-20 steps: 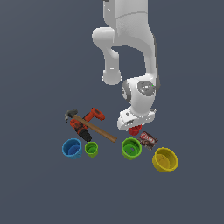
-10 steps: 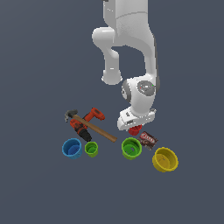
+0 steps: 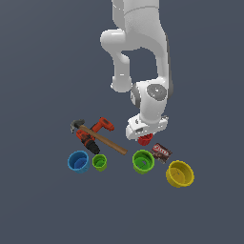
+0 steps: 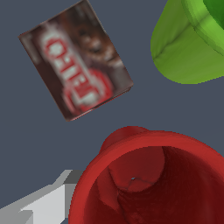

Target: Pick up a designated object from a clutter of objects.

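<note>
The gripper (image 3: 145, 138) sits low over the red cup (image 4: 151, 179), which lies just beyond the larger green cup (image 3: 143, 161) and the dark-brown packet (image 4: 75, 78) — 1 grey finger (image 4: 41, 205) touches its rim, though whether it's clamped I cannot tell.

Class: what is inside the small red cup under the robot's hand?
The wrist view shows the red cup empty down to its base; only its lower rim is out of frame.
</note>
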